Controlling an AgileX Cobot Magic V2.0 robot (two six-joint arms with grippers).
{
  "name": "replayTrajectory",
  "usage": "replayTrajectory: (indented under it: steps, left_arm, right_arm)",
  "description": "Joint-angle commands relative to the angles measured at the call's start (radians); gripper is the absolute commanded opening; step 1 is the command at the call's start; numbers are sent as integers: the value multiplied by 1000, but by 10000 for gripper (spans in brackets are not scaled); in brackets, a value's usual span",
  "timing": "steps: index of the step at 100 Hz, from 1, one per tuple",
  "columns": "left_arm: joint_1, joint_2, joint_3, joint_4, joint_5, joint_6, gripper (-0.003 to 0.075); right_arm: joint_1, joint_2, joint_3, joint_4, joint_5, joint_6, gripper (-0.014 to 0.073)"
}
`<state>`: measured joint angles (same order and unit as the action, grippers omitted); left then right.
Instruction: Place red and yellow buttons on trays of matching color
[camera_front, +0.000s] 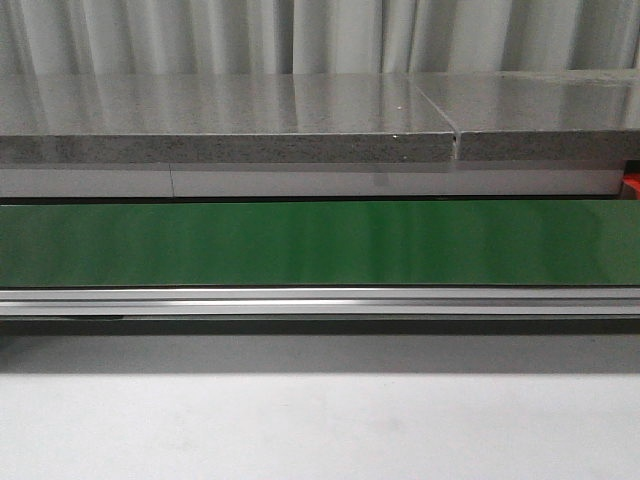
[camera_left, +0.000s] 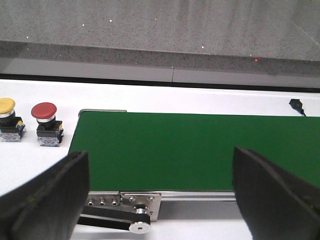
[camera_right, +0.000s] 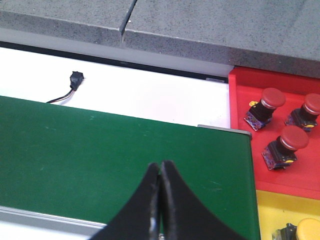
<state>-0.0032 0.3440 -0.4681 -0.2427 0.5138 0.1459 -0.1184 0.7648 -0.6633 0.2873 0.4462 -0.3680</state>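
Buttons, yellow (camera_left: 7, 106) and red (camera_left: 44, 111), stand upright off the belt's (camera_left: 200, 150) end, nearer the left jaws (camera_left: 160, 195), spread; right jaws (camera_right: 160, 195) pressed together.

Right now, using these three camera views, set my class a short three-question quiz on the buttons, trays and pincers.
1. True or false: the right pincer is shut and empty.
2. How many red mushroom-head push buttons lie in the red plastic tray?
3. Multiple choice: beside the end of the green conveyor belt, the left wrist view shows A) two yellow buttons, B) one yellow-capped push button and one red-capped push button, C) nothing.

Key: 1 true; 2 three; 3 B. The left pincer is open.
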Motion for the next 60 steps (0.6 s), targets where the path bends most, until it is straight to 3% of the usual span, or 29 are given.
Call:
replayTrajectory:
  steps: [1, 22, 60]
  left_arm:
    - [-6, 17, -34, -13, -116, -13, 587]
    - [72, 186, -146, -3, -134, -146, 587]
    - [283, 720, -443, -21, -113, -166, 587]
  right_arm:
    - [2, -7, -26, 4, -77, -8, -120]
    - [2, -7, -26, 4, -77, -8, -120]
    - [2, -7, -26, 4, -77, -8, -120]
